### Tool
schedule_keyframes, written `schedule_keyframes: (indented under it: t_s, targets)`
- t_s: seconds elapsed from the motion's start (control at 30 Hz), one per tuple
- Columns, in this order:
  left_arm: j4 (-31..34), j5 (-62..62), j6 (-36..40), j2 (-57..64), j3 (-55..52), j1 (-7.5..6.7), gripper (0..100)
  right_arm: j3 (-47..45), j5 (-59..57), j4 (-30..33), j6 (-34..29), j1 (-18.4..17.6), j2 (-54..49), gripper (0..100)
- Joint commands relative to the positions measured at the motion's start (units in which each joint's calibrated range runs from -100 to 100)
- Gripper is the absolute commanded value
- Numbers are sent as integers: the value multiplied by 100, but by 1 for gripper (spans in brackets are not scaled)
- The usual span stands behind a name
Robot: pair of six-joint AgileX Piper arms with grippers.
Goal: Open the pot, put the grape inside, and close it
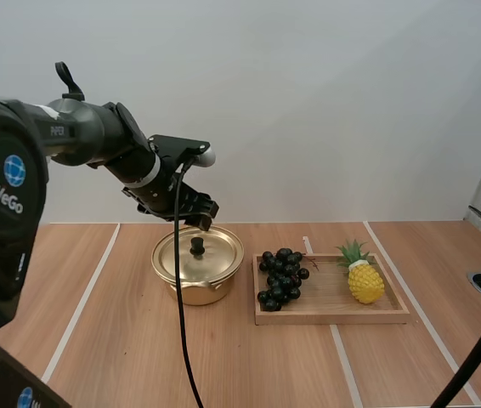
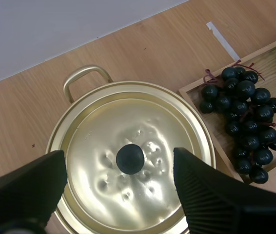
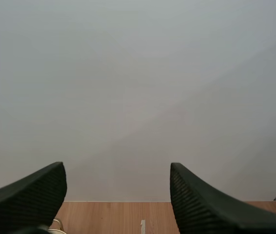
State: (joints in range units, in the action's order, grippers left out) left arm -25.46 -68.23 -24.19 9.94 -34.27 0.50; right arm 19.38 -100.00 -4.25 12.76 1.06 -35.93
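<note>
My left pincer [image 2: 119, 155] is spread wide, poised straight above the round black knob [image 2: 129, 158] on the dimpled golden lid [image 2: 99, 131] of the one golden metal pot [image 1: 191, 293]. Beside the pot, one shallow wooden tray [image 1: 334, 316] holds one bunch of dark grapes [image 1: 281, 276] and one yellow pineapple [image 1: 365, 280]. My right pincer [image 3: 117, 168] gapes wide, gripping nothing, above the light wooden surface [image 3: 108, 217].
</note>
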Motion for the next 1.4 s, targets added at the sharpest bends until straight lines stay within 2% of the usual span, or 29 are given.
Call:
schedule_keyframes:
  t_s: [0.0,0.57,0.6,0.67,0.7,0.8,1.07,1.37]
  targets:
    - [-100,138,-119,-193,-23,-13,100,57,0,-12,-40,17,-76,100]
    - [-104,201,-357,-918,-23,-13,100,57,0,-12,-40,17,-76,100]
    - [-104,201,-357,-971,-23,-13,96,57,0,-12,-40,17,-76,100]
    - [-114,188,-360,-1043,-23,-13,80,57,0,-12,-40,17,-76,100]
    - [-114,147,-360,-1056,-23,-13,64,57,0,-12,-40,17,-76,100]
    - [-177,135,-268,-1056,-23,-13,0,57,0,-12,-40,17,-76,100]
    - [-759,135,-270,-1014,-23,-13,0,57,0,-12,-40,17,-76,100]
    - [-813,432,-334,-377,145,-13,0,57,0,-12,28,17,-76,100]
